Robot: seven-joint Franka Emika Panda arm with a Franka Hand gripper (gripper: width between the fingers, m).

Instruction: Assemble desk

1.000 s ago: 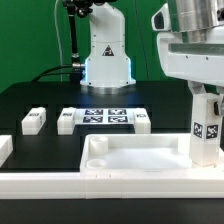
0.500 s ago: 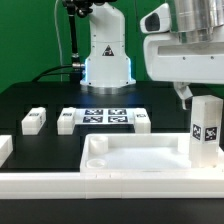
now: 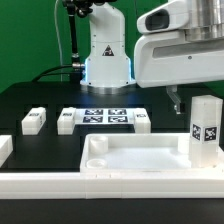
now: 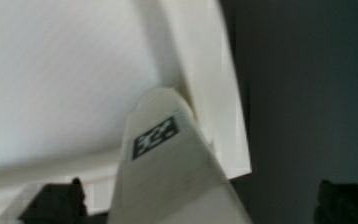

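Note:
The white desk top [image 3: 140,158] lies in the foreground, its rim up. One white leg [image 3: 205,128] with a square tag stands upright in its corner at the exterior view's right. My gripper [image 3: 195,98] hangs just above that leg, open and holding nothing, with one dark finger [image 3: 176,99] showing beside the leg's top. In the wrist view the leg [image 4: 167,165] rises between the spread fingertips of the gripper [image 4: 202,205] without touching them, and the desk top [image 4: 69,80] lies below. Three more legs [image 3: 33,120] [image 3: 67,120] [image 3: 141,121] lie on the black table.
The marker board [image 3: 103,117] lies between the loose legs behind the desk top. A long white rail [image 3: 110,186] runs along the front edge. Another white piece [image 3: 4,148] sits at the exterior view's left edge. The robot base [image 3: 107,55] stands at the back.
My gripper let go of the upright leg and opened wide. The leg stayed standing in the corner.

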